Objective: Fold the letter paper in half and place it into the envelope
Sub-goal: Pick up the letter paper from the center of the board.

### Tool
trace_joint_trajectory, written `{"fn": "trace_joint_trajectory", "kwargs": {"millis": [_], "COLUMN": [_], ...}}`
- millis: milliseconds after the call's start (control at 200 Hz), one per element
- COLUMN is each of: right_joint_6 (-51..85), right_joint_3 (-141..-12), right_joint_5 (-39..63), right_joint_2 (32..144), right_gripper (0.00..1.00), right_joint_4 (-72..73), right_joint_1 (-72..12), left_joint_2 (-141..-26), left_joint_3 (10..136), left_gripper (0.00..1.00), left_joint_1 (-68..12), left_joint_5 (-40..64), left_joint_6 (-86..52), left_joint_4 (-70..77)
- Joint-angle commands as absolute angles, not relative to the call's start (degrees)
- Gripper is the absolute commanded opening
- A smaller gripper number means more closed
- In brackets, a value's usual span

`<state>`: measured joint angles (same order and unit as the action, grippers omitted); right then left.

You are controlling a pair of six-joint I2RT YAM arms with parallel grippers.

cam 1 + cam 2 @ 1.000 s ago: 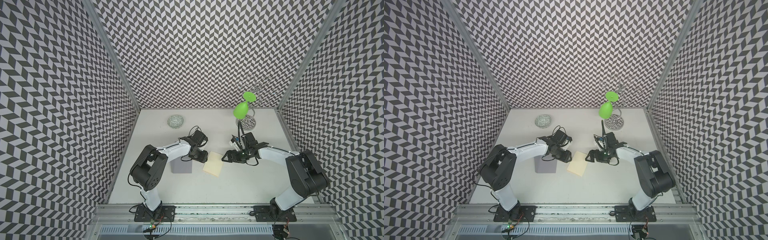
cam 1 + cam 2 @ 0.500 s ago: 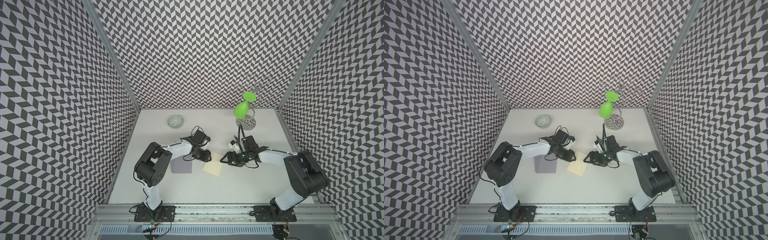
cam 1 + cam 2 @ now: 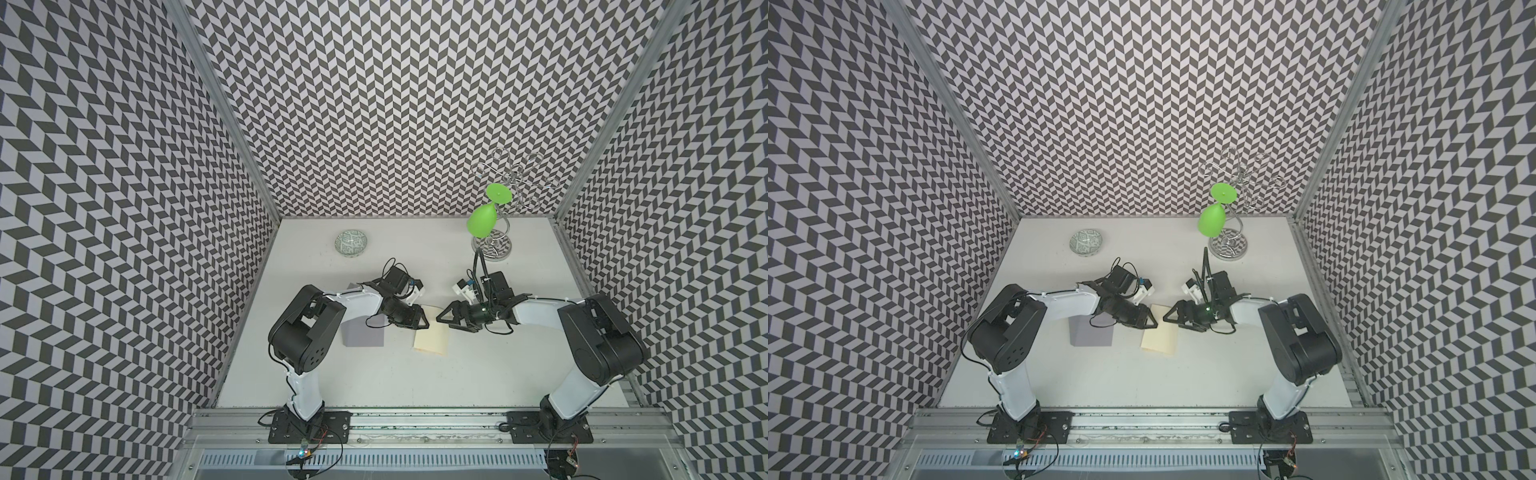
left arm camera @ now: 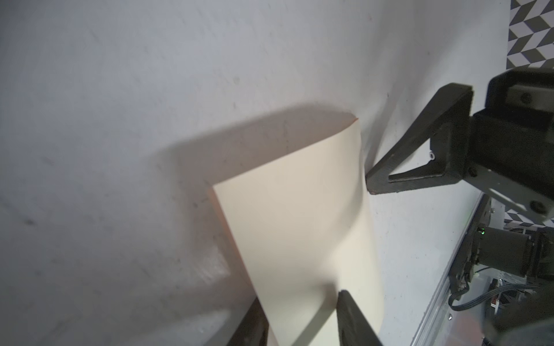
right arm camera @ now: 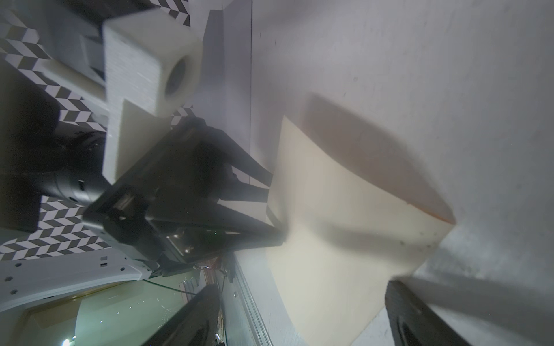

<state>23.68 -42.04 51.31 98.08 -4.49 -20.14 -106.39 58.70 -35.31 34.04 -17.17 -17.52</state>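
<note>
Left gripper [image 3: 424, 323] straddles a lifted corner of the letter paper [image 3: 432, 340], with its black fingers apart on either side of the thin sheet rather than pressed on it.

The paper's near end lies flat on the matte, scuffed white table [image 3: 415, 386], smooth cream face up. Toward the arms it curls off the surface, and in the left wrist view the paper [image 4: 293, 224] arches over its own shadow, with a peach-orange underside showing at the raised edge. The right gripper [image 3: 439, 328] faces it from the other side, its triangular black fingers spread wide and one tip just beside the sheet's edge. The envelope [image 3: 363, 337], a flat grey-lavender rectangle, lies near the paper, apart from it, partly under the left arm. Farther back sit a small round patterned dish [image 3: 352, 244] and a chrome wire stand [image 3: 494, 251], from which a glossy green glass [image 3: 482, 221] hangs upside down.
</note>
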Motion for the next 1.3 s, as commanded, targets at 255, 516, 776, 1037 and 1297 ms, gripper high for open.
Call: {"fn": "trace_joint_trajectory", "kwargs": {"millis": [255, 516, 776, 1037, 1297], "right_joint_6": [24.05, 23.75, 23.46, 23.55, 23.54], "right_joint_3": [-38.55, -39.18, -39.4, -39.33, -39.28], "right_joint_5": [41.7, 41.92, 42.01, 43.57, 43.9], "right_joint_2": [104.13, 105.93, 106.96, 108.09, 108.53], "right_gripper": [0.89, 0.89, 0.89, 0.89, 0.89], "right_joint_4": [-9.59, -9.1, -8.77, -7.71, -7.13], "right_joint_1": [-20.92, -21.88, -21.98, -21.97, -21.97], "left_joint_2": [-105.61, -105.63, -106.76, -106.77, -106.48], "left_joint_3": [53.27, 53.22, 53.73, 53.01, 51.87], "left_gripper": [0.34, 0.38, 0.41, 0.43, 0.44], "left_joint_1": [-32.73, -31.9, -31.91, -31.9, -31.9], "left_joint_5": [37.78, 45.08, 47.51, 49.12, 50.57], "left_joint_6": [-21.93, -26.56, -27.21, -29.33, -32.26], "left_joint_4": [-15.49, -9.9, -9.17, -6.3, -1.97]}}
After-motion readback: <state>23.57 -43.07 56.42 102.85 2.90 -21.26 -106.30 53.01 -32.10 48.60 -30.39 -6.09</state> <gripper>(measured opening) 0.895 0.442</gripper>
